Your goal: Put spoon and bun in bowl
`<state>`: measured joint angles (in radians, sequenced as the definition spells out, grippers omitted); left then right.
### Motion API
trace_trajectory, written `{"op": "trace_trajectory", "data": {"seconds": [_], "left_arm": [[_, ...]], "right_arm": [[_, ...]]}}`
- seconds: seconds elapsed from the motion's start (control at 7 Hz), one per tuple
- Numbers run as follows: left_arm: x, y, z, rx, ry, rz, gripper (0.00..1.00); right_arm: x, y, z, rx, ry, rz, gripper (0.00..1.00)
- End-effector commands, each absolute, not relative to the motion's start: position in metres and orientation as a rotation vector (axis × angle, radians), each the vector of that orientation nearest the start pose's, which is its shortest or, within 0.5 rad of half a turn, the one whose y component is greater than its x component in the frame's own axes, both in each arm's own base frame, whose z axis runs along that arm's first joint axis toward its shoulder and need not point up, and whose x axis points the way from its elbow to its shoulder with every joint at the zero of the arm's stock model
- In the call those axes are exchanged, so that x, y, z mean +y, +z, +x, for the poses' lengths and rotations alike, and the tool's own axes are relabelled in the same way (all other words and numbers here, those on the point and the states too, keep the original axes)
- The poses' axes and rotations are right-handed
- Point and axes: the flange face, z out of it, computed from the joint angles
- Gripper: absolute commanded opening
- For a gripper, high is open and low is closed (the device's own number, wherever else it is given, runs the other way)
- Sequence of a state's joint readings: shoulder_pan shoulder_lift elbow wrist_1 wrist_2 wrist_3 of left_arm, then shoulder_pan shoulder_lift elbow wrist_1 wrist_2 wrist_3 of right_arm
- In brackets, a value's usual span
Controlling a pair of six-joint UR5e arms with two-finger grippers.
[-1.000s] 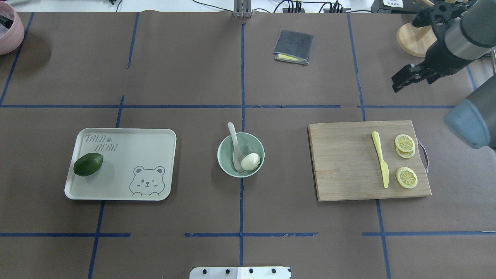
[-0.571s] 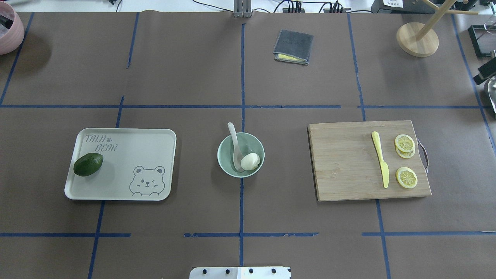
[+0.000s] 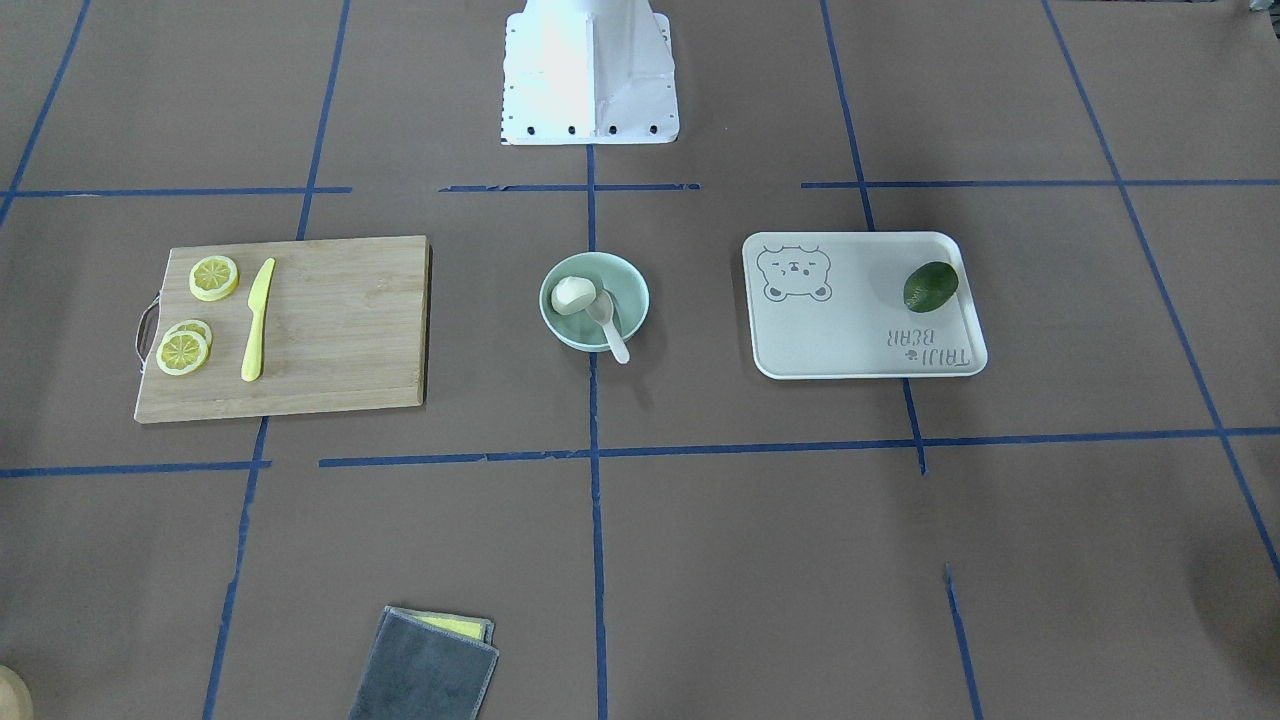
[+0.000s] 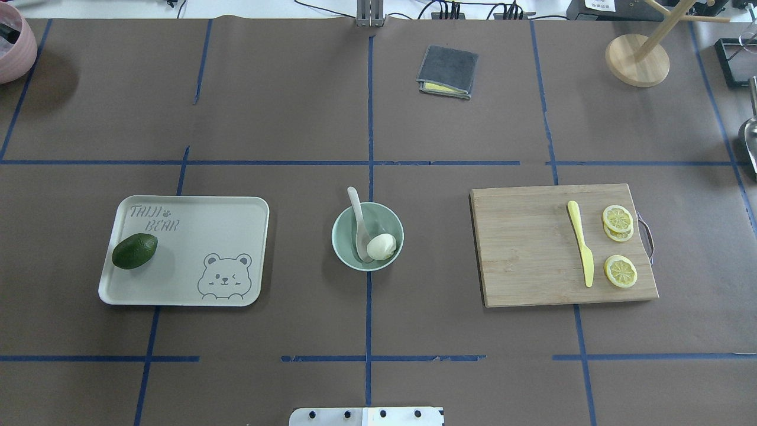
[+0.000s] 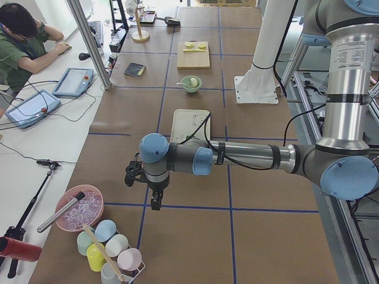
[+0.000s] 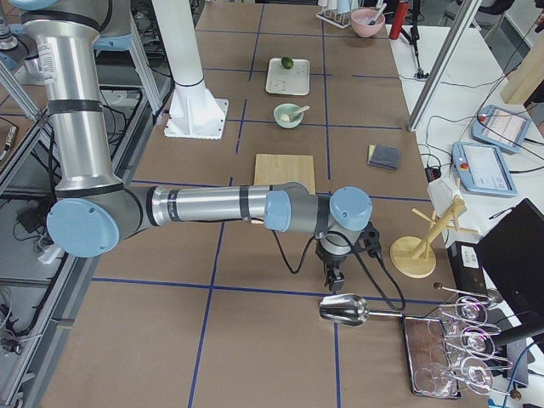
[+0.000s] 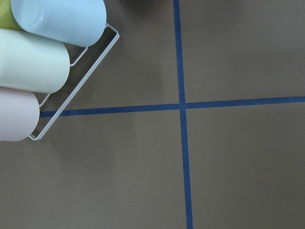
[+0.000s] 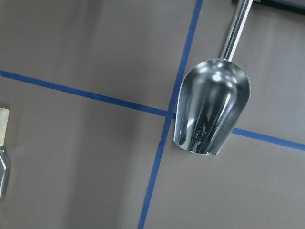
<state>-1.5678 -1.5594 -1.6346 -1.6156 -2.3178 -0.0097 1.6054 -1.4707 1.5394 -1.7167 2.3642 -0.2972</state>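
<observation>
The pale mint-green bowl [image 4: 338,232] stands at the table's middle, also in the front view [image 3: 634,292]. The white bun [image 4: 382,246] lies inside it, also in the front view [image 3: 573,294]. The off-white spoon [image 4: 356,213] rests with its scoop in the bowl and its handle over the far rim [image 3: 611,328]. My left gripper [image 5: 155,202] hangs far off at the table's left end, my right gripper [image 6: 333,279] far off at the right end. Both show only in side views, so I cannot tell whether they are open or shut.
A bear-print tray [image 4: 225,213] with an avocado [image 4: 135,250] lies left of the bowl. A cutting board [image 4: 526,248] with a yellow knife [image 4: 581,242] and lemon slices lies right. A grey cloth [image 4: 447,71], a wooden stand [image 4: 637,59], a metal scoop [image 8: 212,112] and racked cups [image 7: 43,67] sit at the edges.
My right arm has swung out of the overhead view past the right edge. The bowl, spoon and bun have not moved.
</observation>
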Motion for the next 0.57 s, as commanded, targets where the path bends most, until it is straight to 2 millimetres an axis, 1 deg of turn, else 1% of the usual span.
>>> {"op": "trace_trajectory", "data": {"seconds": [0.0, 0.14, 0.29, 0.43], "left_arm": [[-0.4929, 0.6321, -0.0641, 0.747, 0.033, 0.087, 1.00], [-0.4929, 0.6321, -0.0641, 0.747, 0.033, 0.087, 1.00], [-0.4929, 0.6321, -0.0641, 0.747, 0.034, 0.088, 1.00], [-0.4929, 0.6322, -0.0642, 0.745, 0.034, 0.088, 1.00]], "right_arm": [[-0.5131, 0.6609, 0.0867, -0.792, -0.188, 0.020, 1.00], [-0.5139, 0.6613, 0.0892, -0.787, -0.142, 0.022, 1.00], [-0.5098, 0.6636, 0.0886, -0.791, -0.030, -0.008, 1.00], [-0.5067, 0.6700, 0.0884, -0.789, 0.023, 0.014, 1.00]]}}
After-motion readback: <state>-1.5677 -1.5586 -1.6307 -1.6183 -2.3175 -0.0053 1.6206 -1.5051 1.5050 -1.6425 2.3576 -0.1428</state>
